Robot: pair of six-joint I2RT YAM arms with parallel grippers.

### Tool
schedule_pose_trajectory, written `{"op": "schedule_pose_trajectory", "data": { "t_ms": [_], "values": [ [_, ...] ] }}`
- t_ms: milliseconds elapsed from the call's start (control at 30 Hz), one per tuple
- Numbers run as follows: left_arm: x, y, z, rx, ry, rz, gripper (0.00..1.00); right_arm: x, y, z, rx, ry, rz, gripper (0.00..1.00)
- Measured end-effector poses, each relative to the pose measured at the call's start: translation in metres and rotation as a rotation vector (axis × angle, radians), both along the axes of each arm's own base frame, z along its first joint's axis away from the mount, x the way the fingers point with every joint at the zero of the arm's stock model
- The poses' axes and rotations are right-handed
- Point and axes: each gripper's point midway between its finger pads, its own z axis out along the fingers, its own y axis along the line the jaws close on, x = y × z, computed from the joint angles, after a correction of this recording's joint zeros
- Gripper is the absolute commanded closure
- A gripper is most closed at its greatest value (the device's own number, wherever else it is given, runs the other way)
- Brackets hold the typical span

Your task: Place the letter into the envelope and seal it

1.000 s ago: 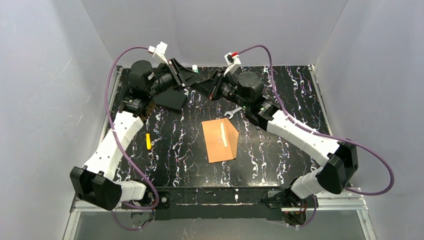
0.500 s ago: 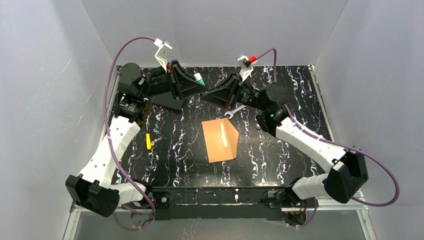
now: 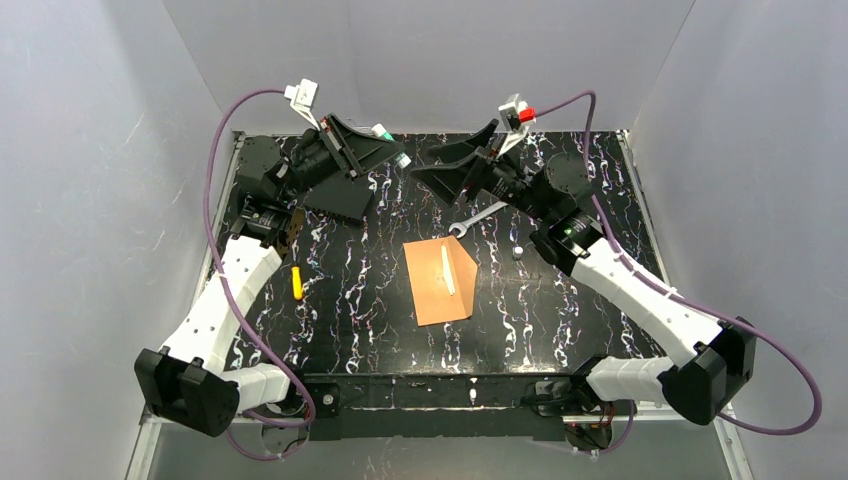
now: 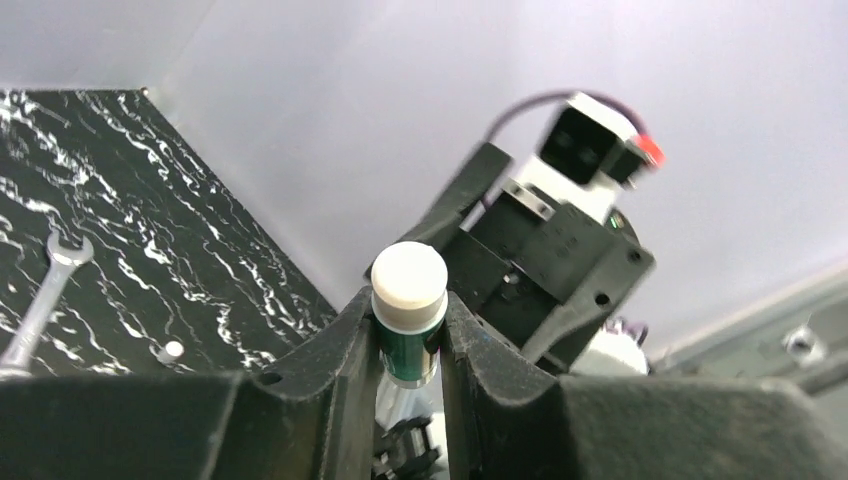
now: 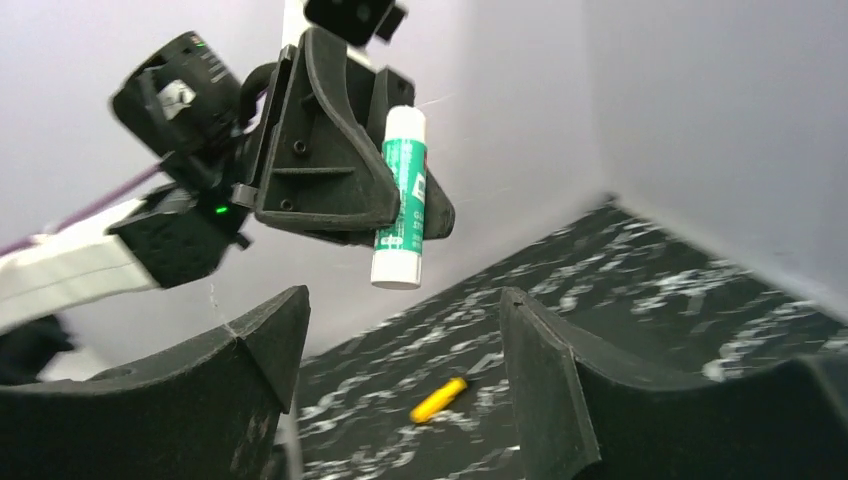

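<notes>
Since the earlier frame, the right tool [image 5: 405, 300] has let go and backed off toward the far-right. It was up against the left tool [image 4: 408, 300] at the far edge and now they're apart. A small white thing the right arm was hiding has also come into view on the worktop [image 3: 600, 190], right of the envelope [image 3: 441, 285] and near the wrench [image 3: 475, 220]. It's too small to be sure what it is. Envelope lies flat mid-worktop, slightly toward the near edge, pointed flap to the right. Letter [image 3: 447, 270]: only a narrow cream strip shows on the envelope and there's no loose sheet anywhere, so I judge it's already inside. The insert step looks done. What's left is to glue the flap, fold it over and press it down, and neither tool is near the envelope yet. Left tool: jaws clamped on the glue stick [image 5: 400, 195], a green-and-white tube held in the air over the far edge with both ends sticking out past the fingers. I can't tell whether the glue end is exposed. Right tool: jaws wide apart, holding nothing and touching nothing, facing the stick from just beside it.
</notes>
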Motion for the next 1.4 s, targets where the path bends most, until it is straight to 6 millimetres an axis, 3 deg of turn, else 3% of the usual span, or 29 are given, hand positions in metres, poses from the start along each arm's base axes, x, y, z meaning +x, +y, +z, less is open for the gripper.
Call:
{"op": "schedule_pose_trajectory", "data": {
  "t_ms": [133, 300, 467, 533, 700, 833, 867, 933, 967, 1233, 1400],
  "values": [
    [0.02, 0.004, -0.006, -0.081, 0.165, 0.075, 1.0, 0.018, -0.004, 0.002, -0.075, -0.136, -0.138, 0.23],
    [0.032, 0.007, -0.006, -0.158, 0.29, 0.117, 1.0, 0.034, 0.008, -0.004, -0.163, -0.245, -0.21, 0.24],
    [0.035, 0.009, -0.005, -0.203, 0.357, 0.125, 1.0, 0.043, 0.02, -0.015, -0.215, -0.301, -0.256, 0.45],
    [0.036, 0.01, -0.004, -0.215, 0.371, 0.131, 1.0, 0.043, 0.021, -0.011, -0.21, -0.331, -0.267, 0.47],
    [0.038, 0.011, -0.003, -0.228, 0.383, 0.138, 1.0, 0.041, 0.02, 0.006, -0.165, -0.413, -0.288, 0.34],
    [0.038, 0.01, -0.003, -0.231, 0.389, 0.136, 1.0, 0.039, 0.019, 0.015, -0.14, -0.452, -0.297, 0.32],
    [0.037, 0.01, -0.003, -0.232, 0.39, 0.135, 1.0, 0.039, 0.019, 0.016, -0.139, -0.458, -0.299, 0.35],
    [0.037, 0.01, -0.003, -0.233, 0.391, 0.134, 1.0, 0.04, 0.02, 0.015, -0.144, -0.466, -0.302, 0.54],
    [0.037, 0.01, -0.003, -0.233, 0.391, 0.134, 1.0, 0.041, 0.02, 0.014, -0.148, -0.473, -0.304, 0.56],
    [0.041, 0.007, -0.009, -0.23, 0.425, 0.12, 1.0, 0.048, 0.038, -0.007, -0.211, -0.496, -0.267, 0.56],
    [0.041, 0.007, -0.008, -0.235, 0.428, 0.117, 1.0, 0.05, 0.038, -0.003, -0.212, -0.511, -0.278, 0.6]
  ]
}}
